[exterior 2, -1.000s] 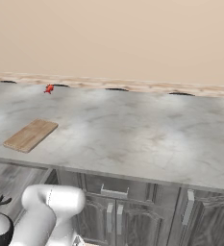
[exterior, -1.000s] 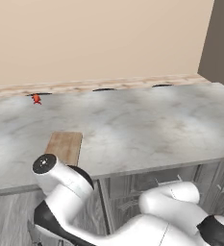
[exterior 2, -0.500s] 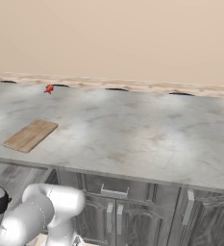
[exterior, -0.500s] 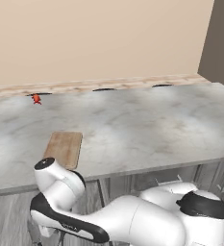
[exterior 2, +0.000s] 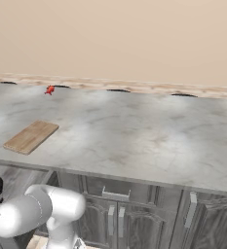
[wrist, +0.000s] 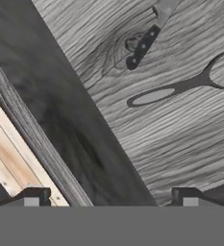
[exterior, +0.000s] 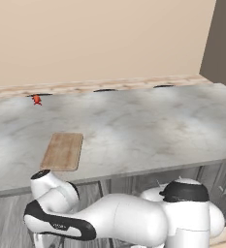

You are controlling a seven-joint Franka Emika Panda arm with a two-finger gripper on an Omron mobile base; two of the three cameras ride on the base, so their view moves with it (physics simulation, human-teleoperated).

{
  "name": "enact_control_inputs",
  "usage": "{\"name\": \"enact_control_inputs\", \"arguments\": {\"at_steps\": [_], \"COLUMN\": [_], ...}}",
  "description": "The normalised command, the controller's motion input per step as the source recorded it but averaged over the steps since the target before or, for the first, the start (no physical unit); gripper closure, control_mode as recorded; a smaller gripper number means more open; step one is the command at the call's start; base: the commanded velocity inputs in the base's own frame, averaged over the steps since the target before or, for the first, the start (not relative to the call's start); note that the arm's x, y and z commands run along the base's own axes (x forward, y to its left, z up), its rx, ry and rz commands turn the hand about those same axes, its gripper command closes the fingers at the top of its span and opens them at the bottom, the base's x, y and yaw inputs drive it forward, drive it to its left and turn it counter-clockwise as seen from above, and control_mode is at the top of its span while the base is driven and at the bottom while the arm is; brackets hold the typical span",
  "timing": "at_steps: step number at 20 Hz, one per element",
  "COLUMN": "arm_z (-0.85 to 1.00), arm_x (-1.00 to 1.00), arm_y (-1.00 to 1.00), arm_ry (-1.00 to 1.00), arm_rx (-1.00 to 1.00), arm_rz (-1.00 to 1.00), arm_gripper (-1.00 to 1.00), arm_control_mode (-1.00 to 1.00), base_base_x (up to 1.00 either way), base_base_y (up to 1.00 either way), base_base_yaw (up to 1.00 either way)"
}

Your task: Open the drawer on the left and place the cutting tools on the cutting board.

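In the hand view I look down into the open drawer (wrist: 180, 144) with its grey wood-grain floor. The cutting tools lie on that floor. The knife (wrist: 143, 44), with a black handle and a grey blade, is at the top, and the dark peeler is just below it. My gripper (wrist: 111, 197) hangs open above the drawer's dark front wall, apart from both tools and holding nothing. The light-brown cutting board (exterior: 62, 151) (exterior 2: 31, 136) lies flat on the counter's left part, near its front edge.
A tiny red object (exterior: 37, 100) (exterior 2: 49, 90) sits at the back left of the grey marble counter (exterior: 148, 131). Below the counter are panelled cabinet doors with bar handles (exterior 2: 190, 210) and a narrow drawer (exterior 2: 116, 193). Light wooden floor (wrist: 7, 163) shows beside the drawer.
The arm has swung lower and further left under the counter's front edge. The board and the red object have not moved. The gripper stays open.
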Motion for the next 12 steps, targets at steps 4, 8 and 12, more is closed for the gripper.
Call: {"name": "enact_control_inputs", "arguments": {"at_steps": [4, 8, 12], "arm_z": [-0.30, -0.33, -0.32], "arm_x": [-0.38, -0.12, -0.01], "arm_y": [0.17, 0.12, 0.11], "arm_ry": [0.09, 0.10, 0.10], "arm_rx": [0.00, 0.00, -0.01], "arm_rz": [0.00, 0.00, 0.00], "arm_gripper": [-1.00, -1.00, -1.00], "arm_control_mode": [-1.00, -1.00, -1.00], "base_base_x": [0.00, 0.00, 0.00], "base_base_y": [0.00, 0.00, 0.00], "base_base_yaw": [0.00, 0.00, 0.00]}}
